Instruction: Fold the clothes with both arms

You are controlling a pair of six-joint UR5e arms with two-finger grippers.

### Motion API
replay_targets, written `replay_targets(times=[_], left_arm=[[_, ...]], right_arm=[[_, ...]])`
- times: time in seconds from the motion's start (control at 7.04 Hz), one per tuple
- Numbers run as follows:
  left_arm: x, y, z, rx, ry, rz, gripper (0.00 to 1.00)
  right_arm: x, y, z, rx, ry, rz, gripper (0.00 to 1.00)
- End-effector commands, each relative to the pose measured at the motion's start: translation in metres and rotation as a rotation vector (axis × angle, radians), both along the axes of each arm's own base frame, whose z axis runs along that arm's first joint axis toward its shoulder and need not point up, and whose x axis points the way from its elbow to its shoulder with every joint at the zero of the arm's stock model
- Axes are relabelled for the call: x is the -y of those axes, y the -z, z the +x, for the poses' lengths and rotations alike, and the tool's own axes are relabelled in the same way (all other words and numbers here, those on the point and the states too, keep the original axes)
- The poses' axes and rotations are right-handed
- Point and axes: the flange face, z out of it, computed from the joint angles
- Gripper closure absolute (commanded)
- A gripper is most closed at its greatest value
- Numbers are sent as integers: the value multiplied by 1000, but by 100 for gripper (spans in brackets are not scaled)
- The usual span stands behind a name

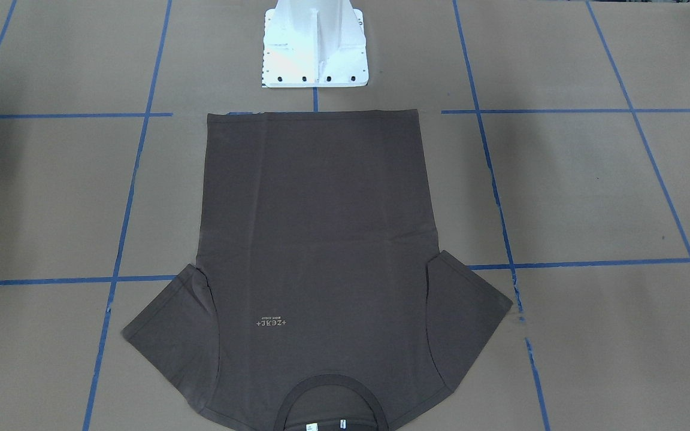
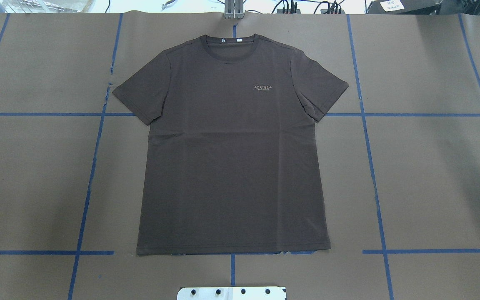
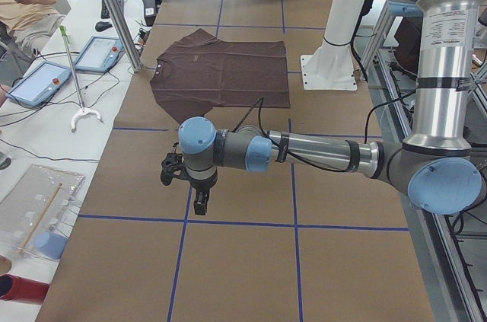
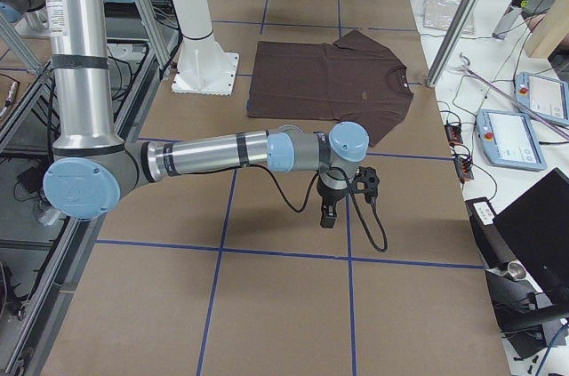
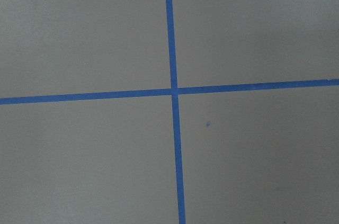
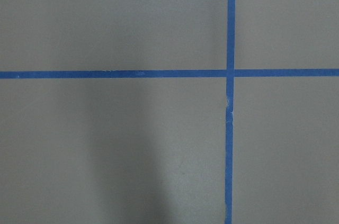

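The dark brown T-shirt [image 2: 231, 158] lies flat and spread out, front up, collar [image 2: 231, 43] at the far edge and hem toward the white pedestal. It also shows in the front view [image 1: 315, 239], the left side view [image 3: 221, 71] and the right side view [image 4: 324, 78]. My left gripper [image 3: 199, 204] hangs over bare paper well off the shirt's left side. My right gripper [image 4: 327, 216] hangs over bare paper off the shirt's right side. I cannot tell whether either is open or shut. Both wrist views show only paper and tape.
Brown paper with blue tape lines [image 2: 371, 166] covers the table. The white pedestal base [image 1: 315, 48] stands just behind the hem. An aluminium post [image 3: 114, 14] and control tablets [image 3: 38, 82] stand at the operators' side, where a person sits.
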Motion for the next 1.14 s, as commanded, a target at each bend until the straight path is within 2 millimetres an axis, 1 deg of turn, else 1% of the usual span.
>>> replay_targets(times=[0.0,0.14,0.28,0.43,0.57,0.71,0.85,0.99], left_arm=[[1,3,0,-2,-2,17,0],[4,13,1,-37,-2,41,0],[4,29,2,-56,-4,67,0],[2,28,2,-52,-2,65,0],[3,30,2,-55,-3,70,0],[3,32,4,-59,-4,72,0],[3,42,4,-59,-4,91,0],[0,65,4,-70,-7,134,0]], right_arm=[[0,0,0,1,0,0,0],[0,-1,-1,-1,4,2,0],[0,0,-1,3,4,4,0],[1,6,-11,14,24,20,0],[3,12,-37,23,71,65,0],[4,17,-83,16,136,127,0],[21,32,-132,-2,113,121,0],[56,52,-177,17,25,105,0]])
